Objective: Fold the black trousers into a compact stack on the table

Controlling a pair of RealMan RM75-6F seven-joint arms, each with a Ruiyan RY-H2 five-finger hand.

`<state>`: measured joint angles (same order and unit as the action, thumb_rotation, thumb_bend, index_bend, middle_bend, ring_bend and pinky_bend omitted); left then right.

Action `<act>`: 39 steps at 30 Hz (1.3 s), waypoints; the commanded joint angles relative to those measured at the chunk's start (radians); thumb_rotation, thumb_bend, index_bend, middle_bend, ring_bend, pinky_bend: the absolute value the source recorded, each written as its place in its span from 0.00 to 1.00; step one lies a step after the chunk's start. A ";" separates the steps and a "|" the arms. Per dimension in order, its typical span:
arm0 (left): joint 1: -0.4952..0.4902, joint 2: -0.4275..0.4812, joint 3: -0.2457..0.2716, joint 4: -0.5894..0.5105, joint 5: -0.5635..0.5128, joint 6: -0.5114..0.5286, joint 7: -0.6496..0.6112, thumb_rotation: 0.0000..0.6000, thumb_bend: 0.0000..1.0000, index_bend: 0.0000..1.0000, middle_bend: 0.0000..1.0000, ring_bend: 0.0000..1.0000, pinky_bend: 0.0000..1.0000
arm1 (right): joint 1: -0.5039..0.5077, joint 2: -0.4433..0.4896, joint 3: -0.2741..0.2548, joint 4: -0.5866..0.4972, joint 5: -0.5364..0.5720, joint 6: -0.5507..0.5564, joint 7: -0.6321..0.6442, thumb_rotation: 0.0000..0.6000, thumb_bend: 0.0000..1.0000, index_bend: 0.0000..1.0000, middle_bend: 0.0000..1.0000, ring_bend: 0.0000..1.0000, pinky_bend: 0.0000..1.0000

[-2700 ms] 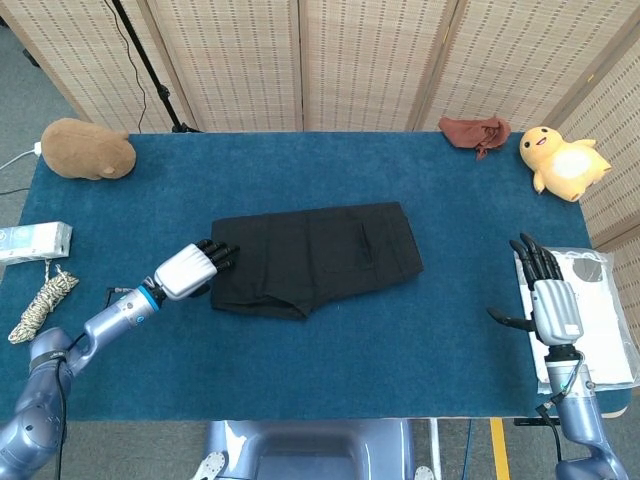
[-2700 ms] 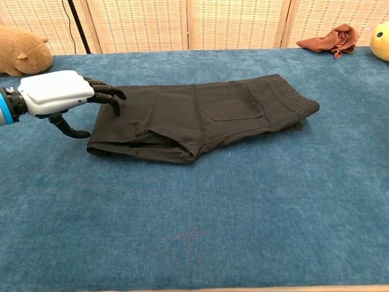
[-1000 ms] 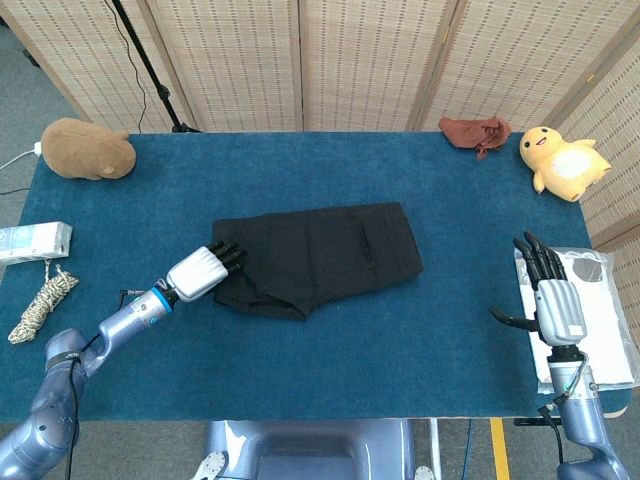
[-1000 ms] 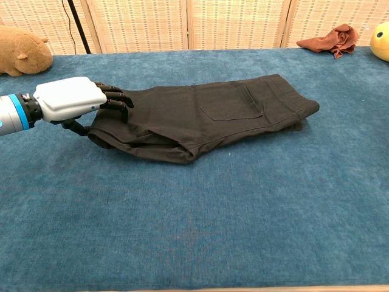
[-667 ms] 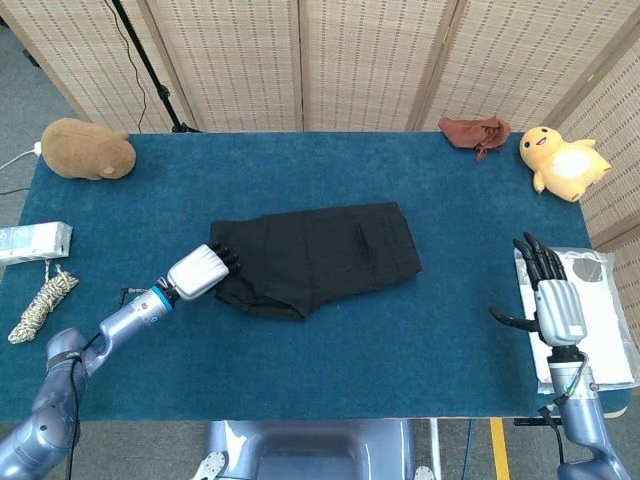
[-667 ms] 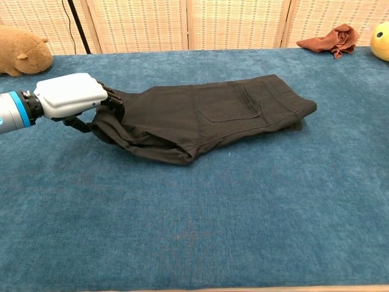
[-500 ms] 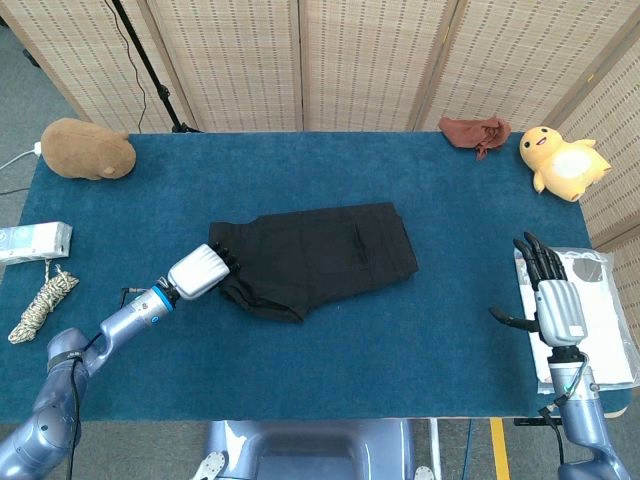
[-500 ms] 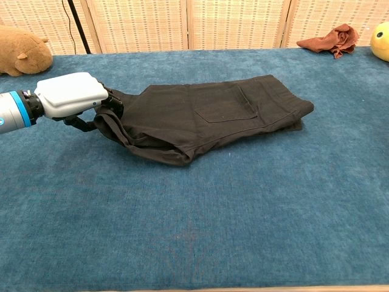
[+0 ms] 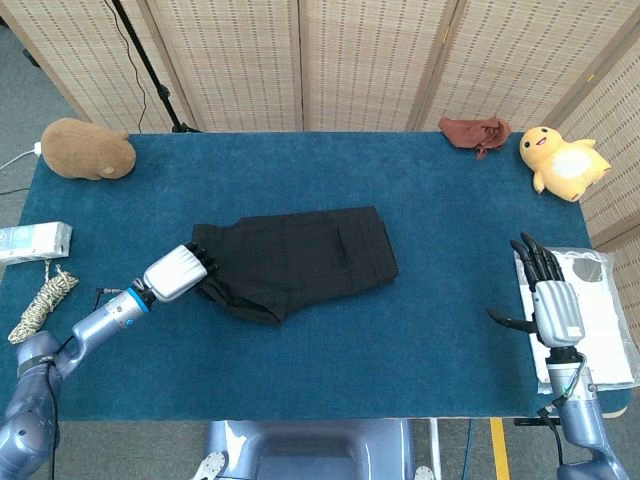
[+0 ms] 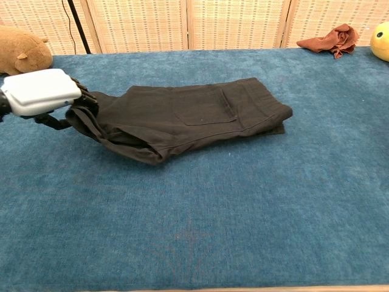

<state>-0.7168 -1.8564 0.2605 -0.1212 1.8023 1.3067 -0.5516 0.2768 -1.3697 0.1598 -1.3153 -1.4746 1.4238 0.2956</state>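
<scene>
Gripping trousers (image 9: 300, 252)' left end: left hand (image 9: 172, 273).

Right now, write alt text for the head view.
The left hand grips the left end of folded black trousers mid-table on blue cloth; the right hand rests open at the right edge.

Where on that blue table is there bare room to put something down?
Bare blue cloth lies between the black trousers and the right hand, and along the near edge. It is crowded at the left, where the left hand grips the trousers beside the rope and box.
</scene>
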 commanded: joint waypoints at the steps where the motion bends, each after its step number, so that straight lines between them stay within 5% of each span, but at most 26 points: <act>1: 0.027 0.037 0.001 -0.003 0.000 0.039 -0.005 1.00 0.61 0.70 0.54 0.45 0.44 | 0.003 -0.004 -0.003 0.004 0.000 -0.006 -0.002 1.00 0.00 0.00 0.00 0.00 0.07; 12: 0.139 0.200 0.000 -0.025 -0.001 0.261 0.000 1.00 0.61 0.70 0.54 0.45 0.44 | 0.017 -0.038 -0.012 0.045 0.010 -0.042 -0.040 1.00 0.00 0.00 0.00 0.00 0.07; 39: 0.315 0.306 -0.026 -0.028 -0.025 0.429 -0.014 1.00 0.61 0.70 0.54 0.44 0.45 | 0.020 -0.054 -0.005 0.066 0.020 -0.039 -0.066 1.00 0.00 0.00 0.00 0.00 0.07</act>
<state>-0.3958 -1.5468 0.2366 -0.1489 1.7789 1.7382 -0.5667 0.2962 -1.4240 0.1551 -1.2488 -1.4539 1.3851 0.2298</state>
